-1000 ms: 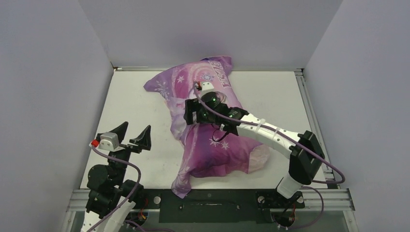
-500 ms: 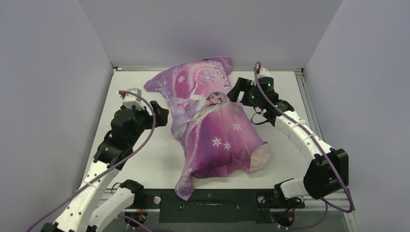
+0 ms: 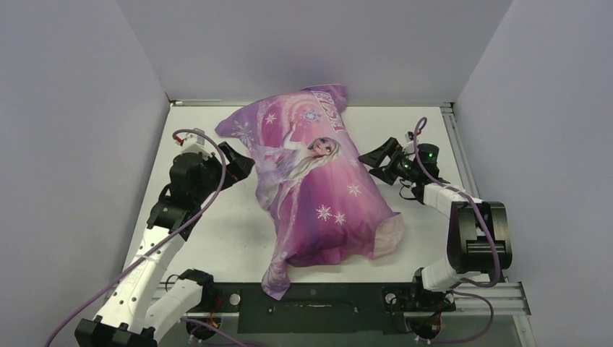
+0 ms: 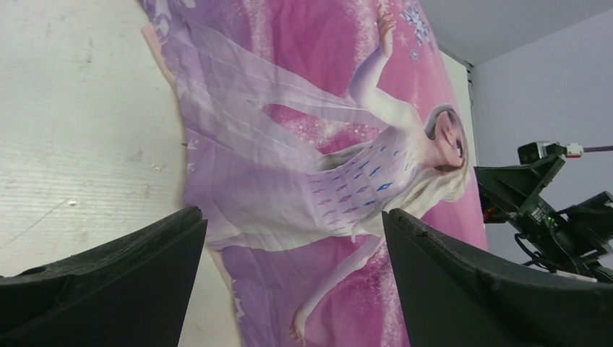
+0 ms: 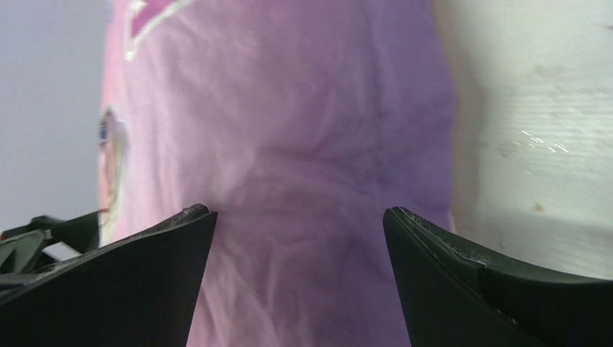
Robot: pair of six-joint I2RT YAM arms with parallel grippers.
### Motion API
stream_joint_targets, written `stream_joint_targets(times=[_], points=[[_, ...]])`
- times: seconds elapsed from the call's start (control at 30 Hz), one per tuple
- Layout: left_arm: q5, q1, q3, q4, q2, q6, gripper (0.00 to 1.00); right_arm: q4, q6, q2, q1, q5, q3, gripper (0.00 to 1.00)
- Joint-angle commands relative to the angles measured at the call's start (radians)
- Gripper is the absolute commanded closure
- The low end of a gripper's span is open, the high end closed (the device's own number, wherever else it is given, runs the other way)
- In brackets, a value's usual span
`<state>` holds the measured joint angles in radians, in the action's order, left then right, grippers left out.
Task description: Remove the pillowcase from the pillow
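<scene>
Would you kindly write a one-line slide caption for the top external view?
Both open, the left gripper and right gripper flank the princess-print pillowcase on the table.

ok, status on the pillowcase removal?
Left gripper open, empty, beside the pillowcase on its left edge. Right gripper open, empty, off its right side. Cover not off, pillow hidden inside. Nothing blocking either approach.

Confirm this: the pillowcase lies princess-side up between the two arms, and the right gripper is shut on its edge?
Wrong on the grip. The pillowcase does lie princess-side up between the arms, but the right gripper is open, jaws spread, gripping nothing, as the right wrist view shows.
</scene>
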<state>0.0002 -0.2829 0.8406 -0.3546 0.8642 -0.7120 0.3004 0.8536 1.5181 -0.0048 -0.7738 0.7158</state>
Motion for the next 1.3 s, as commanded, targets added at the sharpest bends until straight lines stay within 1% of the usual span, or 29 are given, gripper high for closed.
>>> stream_joint_targets(times=[0.0,0.1,0.2,0.33,0.47,0.57,0.6,0.67,0.7,0.8,0.87,0.93,1.0,1.03,1.07,1.23,1.27], points=[[0.193,0.056,-0.002,0.118,0.04,-0.002,0.04,0.303,0.108,0.025,0.008,-0.112,0.0,0.1],[0.232,0.078,0.018,0.109,0.105,-0.04,0.04,0.387,0.16,0.072,0.008,-0.117,-0.01,0.1],[0.271,0.091,0.025,0.133,0.164,-0.075,0.04,0.428,0.187,0.135,0.016,-0.136,-0.002,0.1],[0.212,0.088,0.056,0.112,0.225,-0.072,0.04,0.565,0.256,0.198,0.063,-0.148,-0.025,0.1],[0.178,0.052,0.071,0.134,0.285,-0.067,0.04,0.659,0.307,0.262,0.105,-0.158,-0.026,0.1],[0.15,-0.006,0.073,0.16,0.332,-0.082,0.04,0.683,0.32,0.304,0.127,-0.174,-0.017,0.03],[0.136,-0.025,0.068,0.175,0.346,-0.093,0.04,0.698,0.328,0.311,0.133,-0.179,-0.019,0.02],[0.105,-0.055,0.029,0.228,0.356,-0.111,0.04,0.729,0.344,0.316,0.136,-0.187,-0.026,0.12],[0.089,-0.064,0.001,0.259,0.357,-0.122,0.04,0.736,0.35,0.316,0.137,-0.19,-0.028,0.18],[0.067,-0.08,-0.071,0.336,0.355,-0.157,0.03,0.733,0.351,0.299,0.139,-0.197,-0.029,0.45],[0.058,-0.095,-0.093,0.387,0.355,-0.162,0.02,0.716,0.344,0.28,0.142,-0.197,-0.026,0.62],[0.051,-0.113,-0.104,0.398,0.36,-0.159,0.01,0.684,0.331,0.256,0.148,-0.199,-0.017,0.76],[0.043,-0.132,-0.114,0.41,0.365,-0.159,0.01,0.616,0.303,0.224,0.157,-0.2,0.003,0.87],[0.039,-0.14,-0.12,0.417,0.368,-0.158,0.01,0.568,0.281,0.203,0.163,-0.199,0.017,0.92],[0.038,-0.147,-0.124,0.426,0.371,-0.158,0.0,0.507,0.252,0.181,0.167,-0.194,0.031,0.95],[0.023,-0.188,-0.116,0.452,0.408,-0.153,0.0,0.207,0.099,0.048,0.19,-0.147,0.115,0.95],[0.017,-0.197,-0.108,0.456,0.422,-0.152,0.05,0.165,0.078,0.014,0.193,-0.138,0.134,0.95]])
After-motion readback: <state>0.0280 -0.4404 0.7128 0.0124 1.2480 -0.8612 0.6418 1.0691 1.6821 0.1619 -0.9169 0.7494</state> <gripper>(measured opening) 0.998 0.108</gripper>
